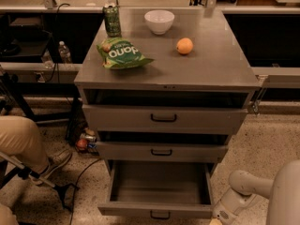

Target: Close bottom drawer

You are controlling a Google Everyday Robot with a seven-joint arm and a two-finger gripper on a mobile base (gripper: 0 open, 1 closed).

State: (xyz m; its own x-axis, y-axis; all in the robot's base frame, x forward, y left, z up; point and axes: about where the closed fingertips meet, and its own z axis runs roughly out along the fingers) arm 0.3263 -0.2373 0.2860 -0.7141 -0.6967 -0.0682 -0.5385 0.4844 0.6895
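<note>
The grey metal cabinet [164,74] has three drawers. The bottom drawer [159,187] is pulled far out and looks empty inside. Its narrow front panel [122,210] carries a small black loop handle [160,214] at the lower edge of the view. The middle drawer [161,152] and the top drawer [163,118] each stand slightly out. My gripper [216,221] is low at the bottom right, just right of the bottom drawer's front right corner. It is mostly cut off by the frame edge. The white arm [246,186] leads up to the right from it.
On the cabinet top are a green can [112,20], a white bowl [159,21], an orange [184,46] and a green chip bag [120,53]. A person's leg and shoe [28,144] and a stand are at the left. Cans [85,140] and cables lie by the cabinet's left foot.
</note>
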